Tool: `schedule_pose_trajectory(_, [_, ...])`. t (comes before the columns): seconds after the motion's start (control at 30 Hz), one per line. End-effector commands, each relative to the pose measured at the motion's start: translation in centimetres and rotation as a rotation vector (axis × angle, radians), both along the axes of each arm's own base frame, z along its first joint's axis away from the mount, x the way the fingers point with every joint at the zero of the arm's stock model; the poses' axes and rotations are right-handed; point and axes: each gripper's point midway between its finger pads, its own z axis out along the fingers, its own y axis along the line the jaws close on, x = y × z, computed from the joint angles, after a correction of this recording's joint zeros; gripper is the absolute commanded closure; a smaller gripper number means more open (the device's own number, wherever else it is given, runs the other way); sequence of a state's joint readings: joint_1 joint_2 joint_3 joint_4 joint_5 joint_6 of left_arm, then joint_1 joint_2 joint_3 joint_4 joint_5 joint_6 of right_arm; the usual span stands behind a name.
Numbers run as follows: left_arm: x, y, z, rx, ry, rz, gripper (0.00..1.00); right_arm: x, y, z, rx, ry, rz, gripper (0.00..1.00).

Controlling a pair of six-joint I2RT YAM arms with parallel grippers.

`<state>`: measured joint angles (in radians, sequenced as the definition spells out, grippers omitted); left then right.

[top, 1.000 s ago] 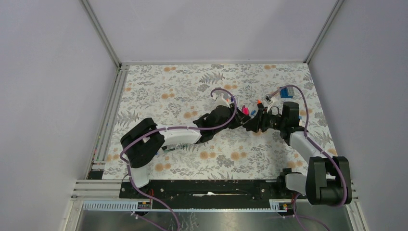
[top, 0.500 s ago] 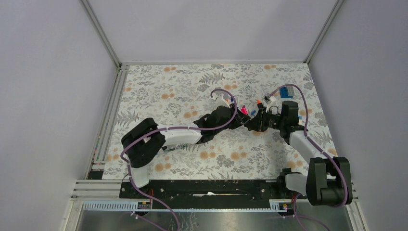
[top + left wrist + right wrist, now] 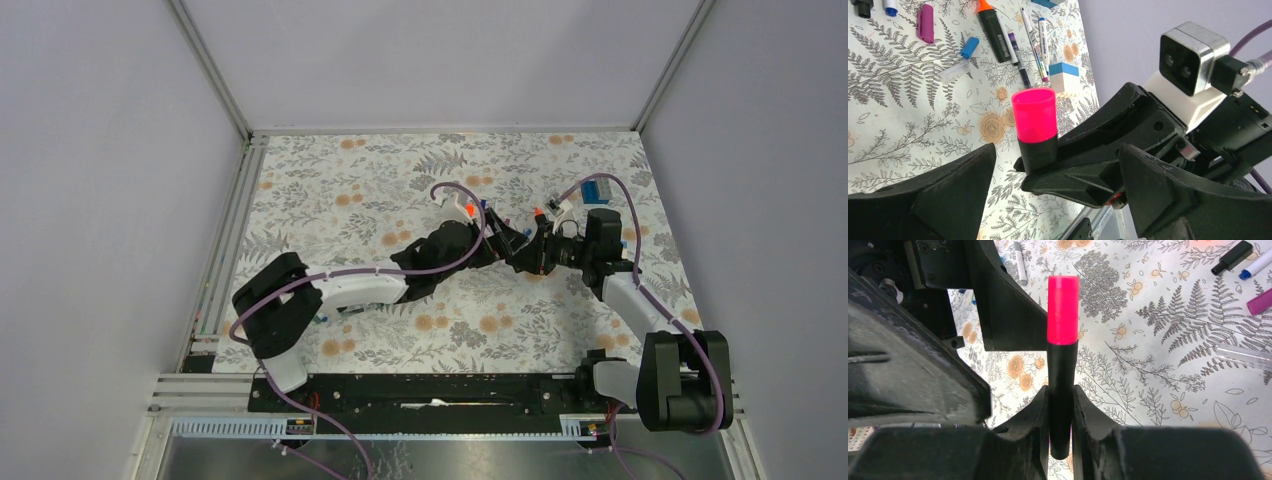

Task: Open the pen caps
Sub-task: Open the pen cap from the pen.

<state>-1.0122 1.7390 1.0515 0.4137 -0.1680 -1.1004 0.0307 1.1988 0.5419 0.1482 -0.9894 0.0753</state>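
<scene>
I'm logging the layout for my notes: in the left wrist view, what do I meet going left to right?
From the left: purple cap → blue cap → orange-tipped highlighter → pink-capped highlighter → camera on the other arm.

Stubby bright-pink cap (image 3: 1063,310), fully seated on black highlighter (image 3: 1060,390), raised above floral cloth (image 3: 893,125). Lying flat and loose on cloth, near each other: blue cap (image 3: 969,47), magenta cap (image 3: 925,23), clear cap (image 3: 954,71).

Two black highlighters (image 3: 994,32), four thin pens (image 3: 1030,42), two blocks (image 3: 1064,70), one neon-pink cap (image 3: 1034,116), one loose blue cap (image 3: 969,47)
</scene>
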Motion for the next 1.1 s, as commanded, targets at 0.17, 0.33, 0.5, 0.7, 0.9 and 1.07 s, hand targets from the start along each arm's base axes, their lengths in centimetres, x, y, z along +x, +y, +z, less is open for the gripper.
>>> schedule_pose_trajectory(0.17, [0.3,3.8,4.9,0.0,-0.183,0.061,0.01,-0.7,1.0,3.6,0.064,-0.13,0.133,1.0])
schedule_pose_trajectory(0.33, [0.0,6.8,5.4,0.064,-0.275,0.095,0.01,-1.2,1.1,3.9,0.079,-0.134,0.167,1.0])
schedule_pose_trajectory(0.5, [-1.0,10.4,7.1,0.034,-0.431,0.112,0.01,-1.9,1.3,4.1,0.107,-0.132,0.206,1.0])
schedule_pose_trajectory(0.7, [-3.8,13.0,9.7,-0.203,-0.551,-0.075,0.01,-2.8,1.7,4.4,0.145,-0.14,0.259,1.0])
schedule_pose_trajectory(0.9, [-5.2,11.8,10.5,-0.194,-0.617,-0.224,0.01,-3.4,1.8,4.7,0.169,-0.145,0.293,1.0])
schedule_pose_trajectory(1.07, [-5.7,9.9,10.7,-0.219,-0.657,-0.329,0.01,-3.8,2.0,4.8,0.193,-0.142,0.316,1.0])
